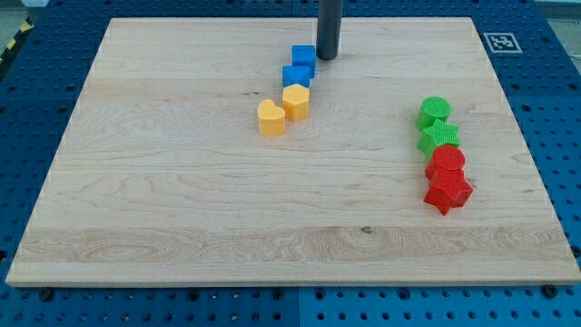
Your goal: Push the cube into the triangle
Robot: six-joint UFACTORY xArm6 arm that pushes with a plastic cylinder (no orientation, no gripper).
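A blue cube [303, 57] sits near the view's top centre of the wooden board [182, 209]. A second blue block [296, 75], whose shape I cannot make out, lies just below it and touches it. My tip [328, 57] is right beside the blue cube on its right side, close to or touching it. The rod rises out of the view's top.
A yellow pentagon-like block [296, 101] and a yellow heart [270, 118] continue the line below the blue blocks. At the view's right a green cylinder [434, 111], a green star-like block [439, 136], a red round block [448, 161] and a red star [448, 192] form a column.
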